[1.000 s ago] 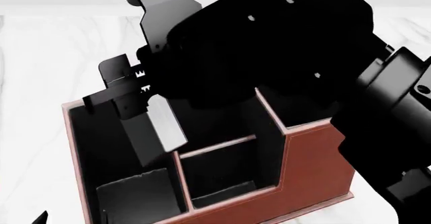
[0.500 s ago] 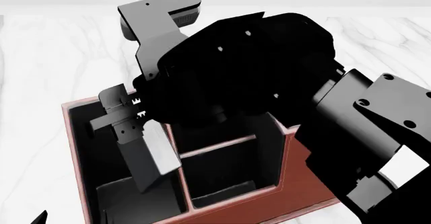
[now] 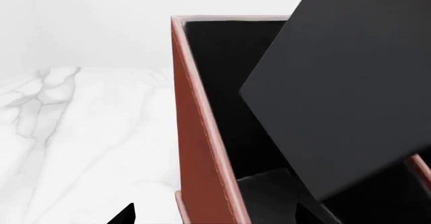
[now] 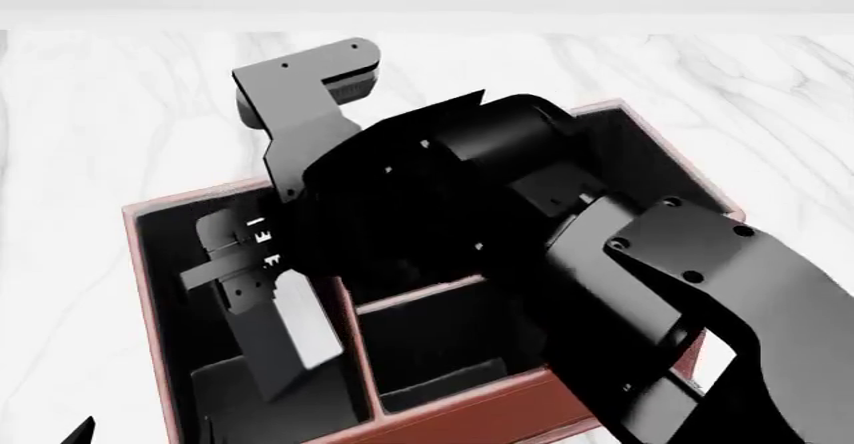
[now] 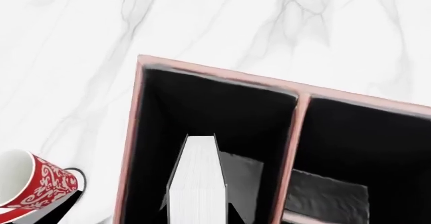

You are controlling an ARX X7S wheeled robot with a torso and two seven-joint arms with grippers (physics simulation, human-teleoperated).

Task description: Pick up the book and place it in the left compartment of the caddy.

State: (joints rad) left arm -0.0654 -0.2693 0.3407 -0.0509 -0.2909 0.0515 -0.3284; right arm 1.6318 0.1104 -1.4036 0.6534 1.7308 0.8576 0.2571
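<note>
Nearly done. Right gripper (image 4: pixel 254 264), left of centre in head view, pinches the book (image 4: pixel 287 339), which hangs tilted inside the left compartment (image 4: pixel 167 284) of the caddy (image 4: pixel 507 404). Left to do: release, withdraw. Left gripper: state not visible.

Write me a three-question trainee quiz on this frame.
1. True or false: the book is inside the caddy.
2. What stands on the marble beside the caddy? A) a mug B) a plate C) a bottle
3. Which arm's pincer is over the left slot?

Key: 1 true, it stands page edges up in the left slot. 2 A, a red-and-white mug. 3 the right arm's.
</note>
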